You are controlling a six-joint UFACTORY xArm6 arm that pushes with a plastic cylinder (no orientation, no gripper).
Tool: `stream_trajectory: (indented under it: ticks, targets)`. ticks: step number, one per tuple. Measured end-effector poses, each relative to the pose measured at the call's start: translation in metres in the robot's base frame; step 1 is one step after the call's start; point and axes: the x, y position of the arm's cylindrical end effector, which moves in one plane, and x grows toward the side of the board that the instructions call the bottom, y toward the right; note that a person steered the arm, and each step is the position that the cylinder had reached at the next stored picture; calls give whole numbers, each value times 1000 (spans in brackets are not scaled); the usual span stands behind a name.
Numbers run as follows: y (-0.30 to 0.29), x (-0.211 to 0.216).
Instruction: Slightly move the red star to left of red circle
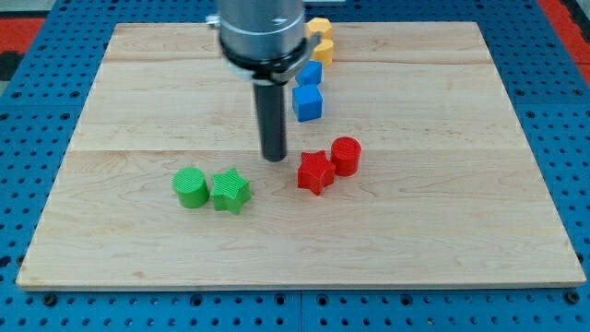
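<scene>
The red star [314, 171] lies on the wooden board [138, 101] just right of centre. The red circle [346, 155] touches it at its upper right. My tip [275, 158] is down at the board, a short way to the left of the red star and slightly above it in the view, with a small gap between them.
A green circle [190, 187] and a green star [230, 191] lie side by side at the lower left. A blue cube [308, 102] and another blue block [311, 74] sit above the red pair. Two yellow blocks [320, 37] lie near the top edge, partly hidden by the arm.
</scene>
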Motion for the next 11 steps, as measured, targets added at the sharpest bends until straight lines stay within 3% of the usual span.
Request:
stream_trajectory:
  ticks: [1,3,5,6,7,9,11]
  targets:
    - [59,-14]
    - [81,31]
    - [42,-5]
    - [10,16]
    - [8,39]
    - [16,-17]
    - [19,-2]
